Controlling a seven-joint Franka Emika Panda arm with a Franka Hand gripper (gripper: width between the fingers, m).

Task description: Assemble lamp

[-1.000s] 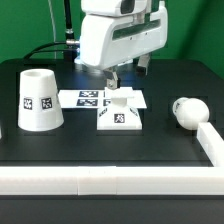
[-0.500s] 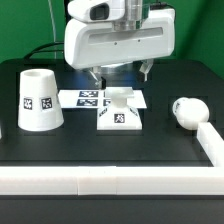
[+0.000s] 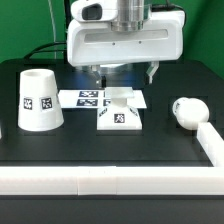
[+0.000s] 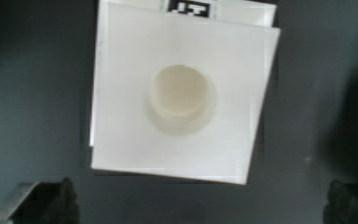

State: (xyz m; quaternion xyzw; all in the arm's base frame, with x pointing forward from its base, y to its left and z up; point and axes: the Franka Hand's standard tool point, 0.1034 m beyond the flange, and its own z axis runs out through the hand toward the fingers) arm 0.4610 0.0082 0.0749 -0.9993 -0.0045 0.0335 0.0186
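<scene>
Firstly, shade (image 3: 38, 100): upright on the black table (image 3: 150, 150) at the exterior view's left, tag facing the camera, well apart from the other lamp parts.
Marker board (image 3: 88, 98): flat on the table, just behind the base.
Base (image 3: 121, 117): flat near the table's middle; the wrist view shows an oval socket (image 4: 179, 93) in its top.
Gripper (image 3: 124, 74): hangs over the base, fingers (image 4: 43, 202) spread wide, nothing held; its white housing hides the table's rear.
Bulb (image 3: 187, 111): lying at the exterior view's right, near the white rail (image 3: 212, 142).
</scene>
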